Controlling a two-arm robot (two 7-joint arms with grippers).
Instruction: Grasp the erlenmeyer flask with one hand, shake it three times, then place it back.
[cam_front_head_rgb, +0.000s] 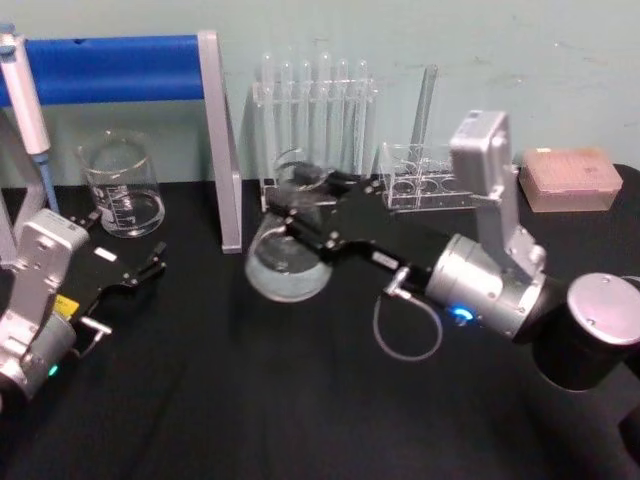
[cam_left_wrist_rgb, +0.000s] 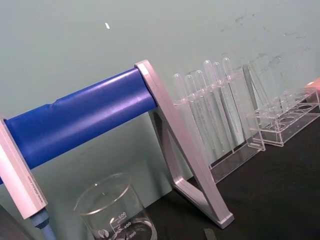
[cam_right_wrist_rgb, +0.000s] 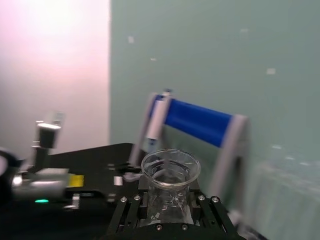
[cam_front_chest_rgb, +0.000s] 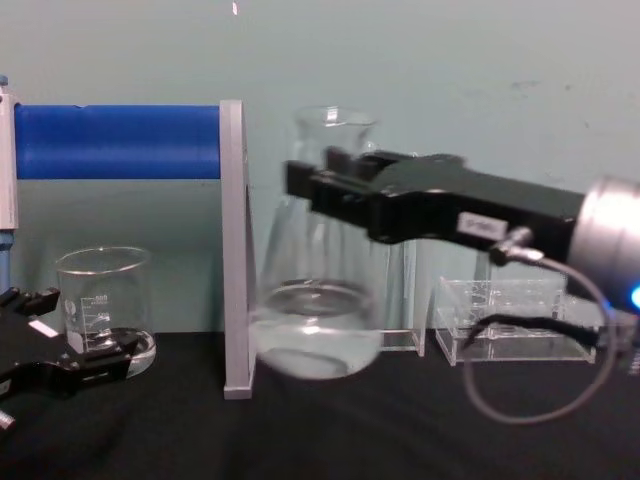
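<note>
Standing before the bench, I see the right gripper (cam_front_chest_rgb: 322, 190) reaching in from the robot's right, clenched on the neck of the erlenmeyer flask (cam_front_chest_rgb: 315, 320), with its black fingers on either side of the glass just under the flared lip. The flask's long axis runs close to vertical, with the mouth pointing up and the wide base down. Clear liquid lies across the lower part of the cone. From the chest view the base seems to hang a little above the black table (cam_front_chest_rgb: 330, 440), though I cannot be sure it is clear of it. In the head view the flask (cam_front_head_rgb: 283, 262) sits near the middle of the table, just to the right of the grey foot of the blue bar stand (cam_front_head_rgb: 110, 68) and in front of the test tube rack (cam_front_head_rgb: 315, 110). The right gripper (cam_front_head_rgb: 297, 195) crosses it from the side of the silver wrist. The right wrist view looks along the fingers at the flask's open mouth (cam_right_wrist_rgb: 170, 172). The left gripper (cam_front_head_rgb: 145, 268) lies low on the table at the robot's left, its fingers apart and holding nothing, near the beaker (cam_front_head_rgb: 122, 190) but apart from it.
</note>
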